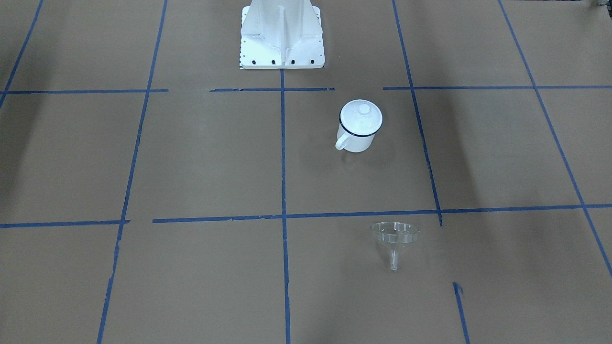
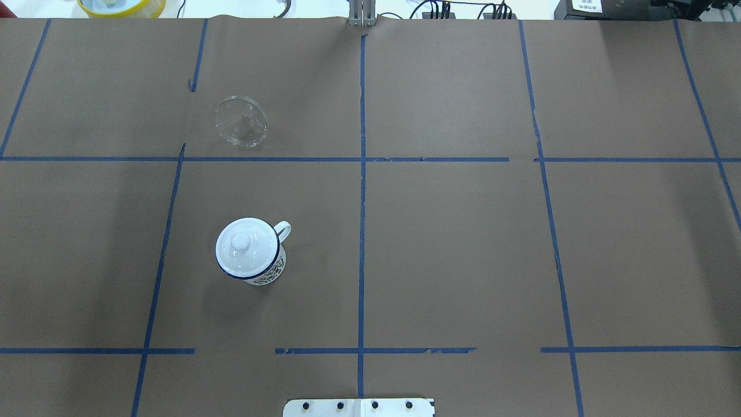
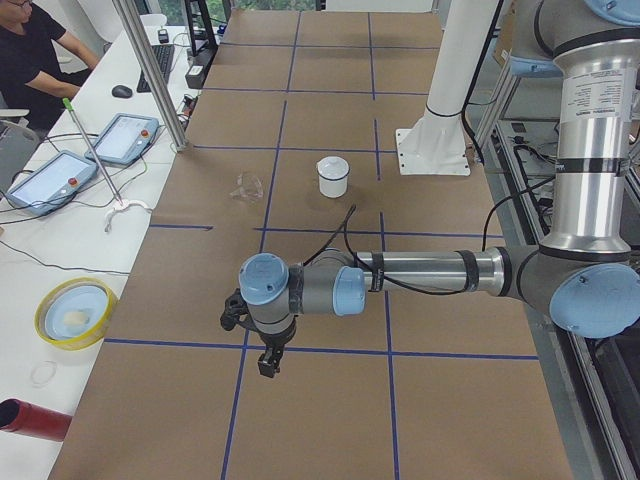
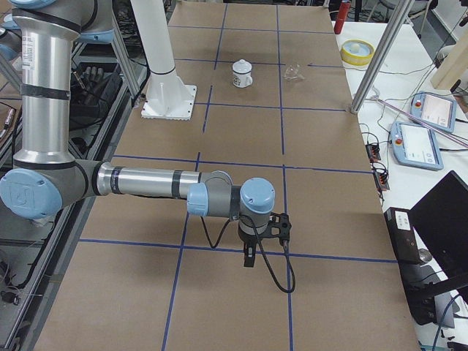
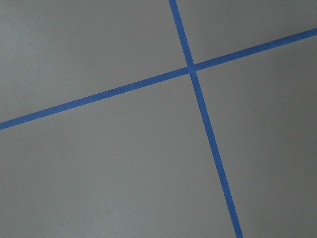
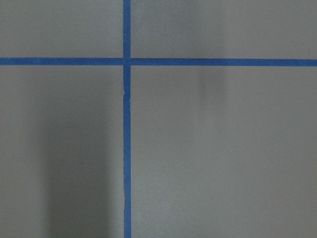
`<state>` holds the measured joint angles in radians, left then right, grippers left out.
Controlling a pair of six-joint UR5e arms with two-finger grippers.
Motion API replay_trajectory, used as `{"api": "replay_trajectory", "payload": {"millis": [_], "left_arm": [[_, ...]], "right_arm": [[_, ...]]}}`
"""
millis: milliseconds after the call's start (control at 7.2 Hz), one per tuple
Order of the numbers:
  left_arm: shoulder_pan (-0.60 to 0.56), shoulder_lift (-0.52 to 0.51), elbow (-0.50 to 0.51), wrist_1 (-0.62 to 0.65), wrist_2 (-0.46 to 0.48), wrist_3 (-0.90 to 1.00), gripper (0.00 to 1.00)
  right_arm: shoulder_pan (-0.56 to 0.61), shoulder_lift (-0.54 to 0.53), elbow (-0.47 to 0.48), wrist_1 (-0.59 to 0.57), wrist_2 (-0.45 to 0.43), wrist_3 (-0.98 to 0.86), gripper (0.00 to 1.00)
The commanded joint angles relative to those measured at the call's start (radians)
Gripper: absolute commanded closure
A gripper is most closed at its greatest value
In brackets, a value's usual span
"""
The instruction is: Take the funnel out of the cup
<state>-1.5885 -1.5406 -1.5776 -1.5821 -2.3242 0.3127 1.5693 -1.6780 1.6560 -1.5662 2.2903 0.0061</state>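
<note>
The clear funnel [image 1: 395, 239] lies on the brown table by itself, well apart from the cup; it also shows in the overhead view [image 2: 241, 120]. The white cup [image 1: 357, 136] with a dark blue rim stands upright, its handle to the side, and a white knobbed lid [image 2: 248, 246] sits on top of it. My left gripper [image 3: 268, 365] shows only in the exterior left view, well above the table, far from both. My right gripper [image 4: 248, 257] shows only in the exterior right view, likewise far away. I cannot tell whether either is open or shut. Both wrist views show only table and blue tape.
The white robot base [image 1: 282, 38] stands at the table's middle edge. A yellow-rimmed bowl [image 3: 75, 312], a red cylinder [image 3: 30, 420], two tablets [image 3: 125, 138] and a metal post [image 3: 150, 70] are on the side bench, where a person [image 3: 30, 50] sits.
</note>
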Motion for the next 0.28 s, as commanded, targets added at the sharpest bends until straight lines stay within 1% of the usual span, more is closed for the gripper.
{"api": "replay_trajectory", "payload": {"millis": [0, 139], "left_arm": [[-0.001, -0.003, -0.001, 0.001, 0.002, -0.001, 0.00], [-0.002, -0.003, -0.002, 0.001, 0.003, 0.000, 0.00]], "right_arm": [[0.000, 0.000, 0.001, 0.000, 0.000, 0.000, 0.00], [0.000, 0.000, -0.001, 0.000, 0.000, 0.000, 0.00]]}}
